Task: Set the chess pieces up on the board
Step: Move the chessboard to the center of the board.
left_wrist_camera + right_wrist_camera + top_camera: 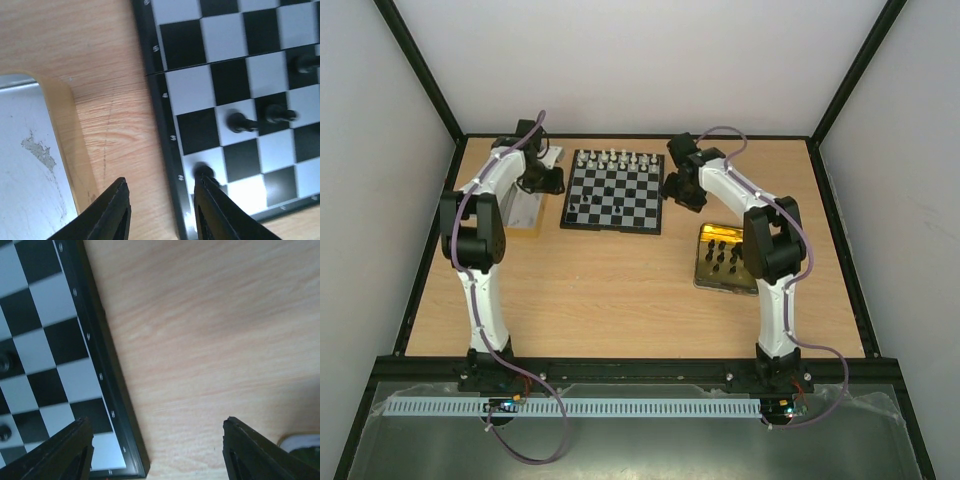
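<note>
The board (612, 192) lies at the back middle of the table, with white chess pieces (615, 158) lined along its far rows and a few black ones (610, 187) on inner squares. My left gripper (548, 181) hovers at the board's left rim. In the left wrist view this gripper (161, 179) is open with only wood and the board's rim (165, 100) between its fingers; a black piece (204, 171) stands just beyond its right fingertip (212, 200). My right gripper (678, 190) is at the board's right rim, and it (157, 450) is wide open and empty there.
A gold tray (705, 262) with several black pieces (725, 250) sits at the right, by the right arm. A silver-grey tray (525, 208) lies left of the board, its corner (25, 160) close to my left finger. More black pieces (240, 121) stand on the board.
</note>
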Tool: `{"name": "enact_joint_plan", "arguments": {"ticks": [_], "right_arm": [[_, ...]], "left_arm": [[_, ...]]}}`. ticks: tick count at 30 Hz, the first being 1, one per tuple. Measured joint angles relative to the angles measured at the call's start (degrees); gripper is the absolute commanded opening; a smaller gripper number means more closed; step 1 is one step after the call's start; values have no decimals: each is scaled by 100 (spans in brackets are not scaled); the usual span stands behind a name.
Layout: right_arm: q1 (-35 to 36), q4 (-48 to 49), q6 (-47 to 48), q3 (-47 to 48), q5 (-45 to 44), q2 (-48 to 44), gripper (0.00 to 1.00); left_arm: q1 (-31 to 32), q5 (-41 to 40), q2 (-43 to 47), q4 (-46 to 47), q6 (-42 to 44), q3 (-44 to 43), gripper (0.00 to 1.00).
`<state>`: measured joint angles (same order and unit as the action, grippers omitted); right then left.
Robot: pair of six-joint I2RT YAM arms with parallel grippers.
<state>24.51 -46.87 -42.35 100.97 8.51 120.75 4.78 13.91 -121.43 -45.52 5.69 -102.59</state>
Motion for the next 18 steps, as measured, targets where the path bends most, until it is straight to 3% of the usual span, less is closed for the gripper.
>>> {"name": "enact_joint_plan", "arguments": {"ticks": [13,18], "right_arm": [[-131,-323,208,1421,-286,1147,63],[-149,-407,232,1609,-310,1416,60]], "left_arm": [[-68,-125,-581,-24,-109,-310,36],[-57,-219,-776,-2,-197,-520,27]]}}
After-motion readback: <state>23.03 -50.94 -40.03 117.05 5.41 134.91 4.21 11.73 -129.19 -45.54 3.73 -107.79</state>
